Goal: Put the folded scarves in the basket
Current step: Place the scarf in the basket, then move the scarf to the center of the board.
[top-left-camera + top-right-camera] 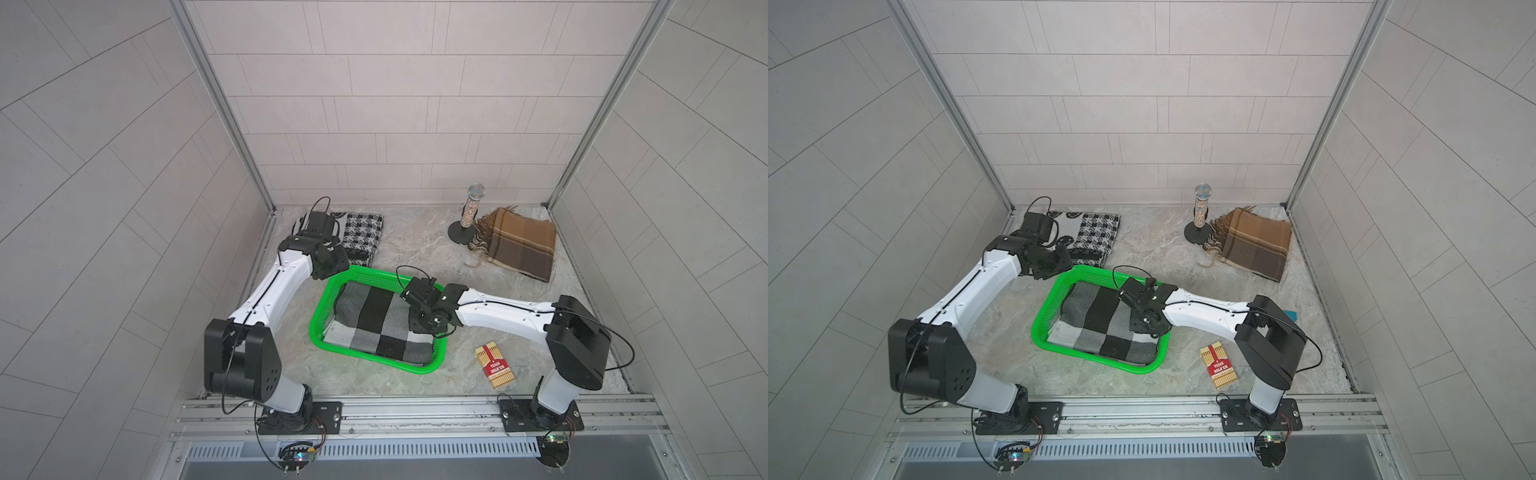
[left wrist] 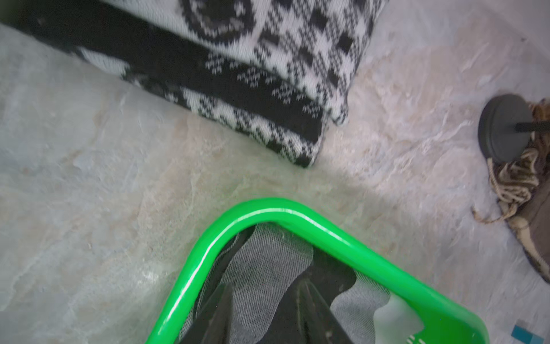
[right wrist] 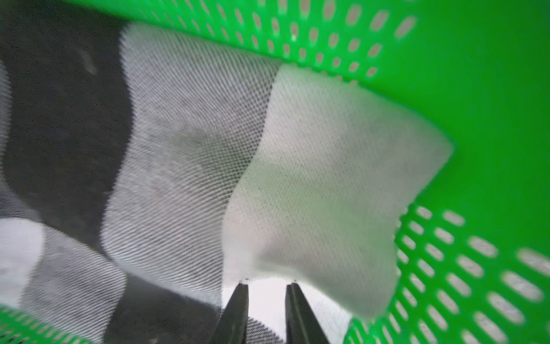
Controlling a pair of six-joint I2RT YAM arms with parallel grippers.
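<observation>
1. The bright green shallow rectangular plastic basket (image 1: 319, 320) with perforated walls sits near the middle of the pale marble-patterned tabletop (image 1: 415, 249), a little below centre in both top views.
2. The folded scarf (image 1: 374, 320), a knit in grey, black and white checks, lies flat inside the basket and covers nearly all of its floor. In the right wrist view one white corner rides up against the perforated wall.
3. The right gripper (image 3: 268, 284) reaches down into the basket at its right side in the top views. Its jaws stand parted with a clear gap, gripping nothing, and the cloth's white folded edge lies right at the fingertips.
4. The left gripper (image 2: 265, 284) hovers over the basket's upper-left corner. Its jaws are also apart and unclenched, with grey cloth visible beyond them.
5. A folded black-and-white houndstooth knit scarf (image 1: 357, 237) lies at the table's upper left, near that basket corner but apart from it.
6. A folded brown plaid scarf (image 1: 519, 245) lies at the upper right, with its fringe against the round black base of an upright glittery microphone (image 1: 471, 208).
7. A red and cream card box (image 1: 494, 365) lies flat to the lower right of the basket.
</observation>
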